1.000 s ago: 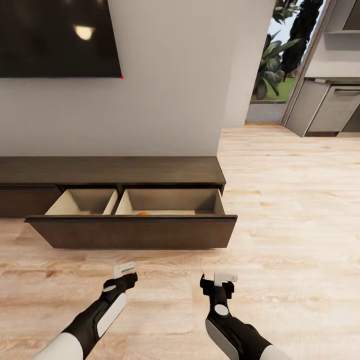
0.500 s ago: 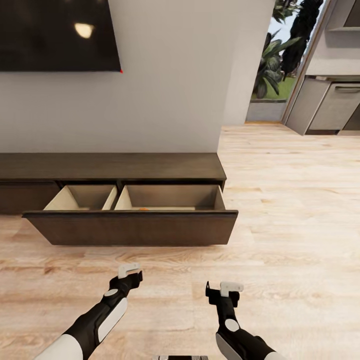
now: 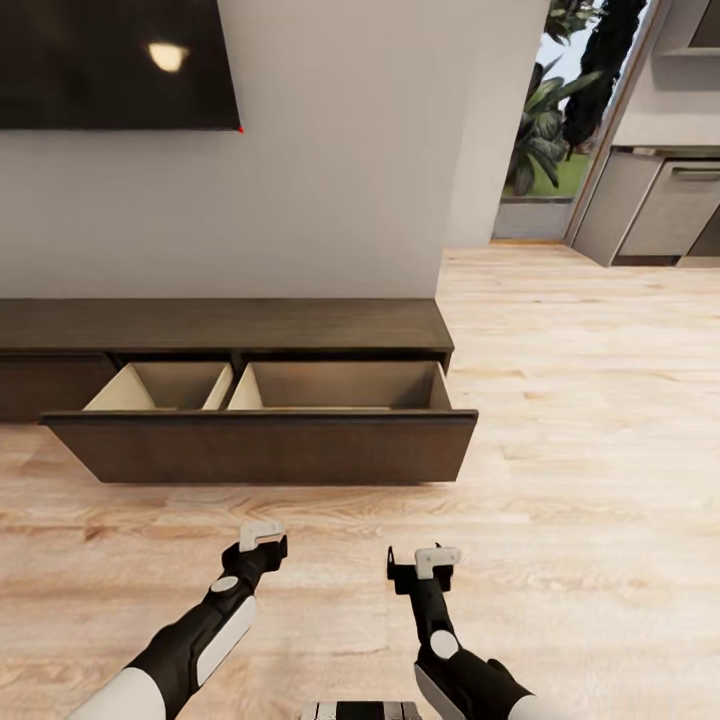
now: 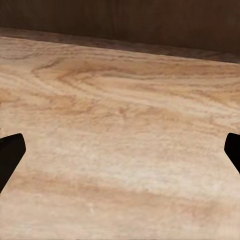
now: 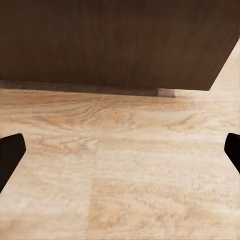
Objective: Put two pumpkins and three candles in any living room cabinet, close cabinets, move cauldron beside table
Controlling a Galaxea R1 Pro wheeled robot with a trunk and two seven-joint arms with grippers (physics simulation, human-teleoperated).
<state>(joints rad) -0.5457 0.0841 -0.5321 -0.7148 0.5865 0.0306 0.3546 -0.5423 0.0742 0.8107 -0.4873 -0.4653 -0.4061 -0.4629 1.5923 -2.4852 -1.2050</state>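
Observation:
The long dark-brown cabinet (image 3: 220,325) runs along the wall, its wide drawer pulled out toward me. Behind the dark drawer front (image 3: 260,447) I see two pale compartments; their floors are hidden by that front. Both arms hang low over the wood floor, short of the drawer. My left gripper (image 3: 262,540) and right gripper (image 3: 420,565) are open and hold nothing. In the left wrist view the fingertips (image 4: 10,155) sit far apart over bare floor. The right wrist view has its fingertips (image 5: 10,152) equally wide, facing the drawer front (image 5: 115,45). The pumpkins, candles, cauldron and table are out of view.
A dark screen (image 3: 110,60) hangs on the wall above the cabinet. At the right, wood floor (image 3: 580,400) leads to a glass opening with plants (image 3: 555,120) and grey cupboards (image 3: 660,205).
The camera has dipped a little, so the drawer front now hides the orange speck seen in the right compartment. My right arm has shifted slightly left.

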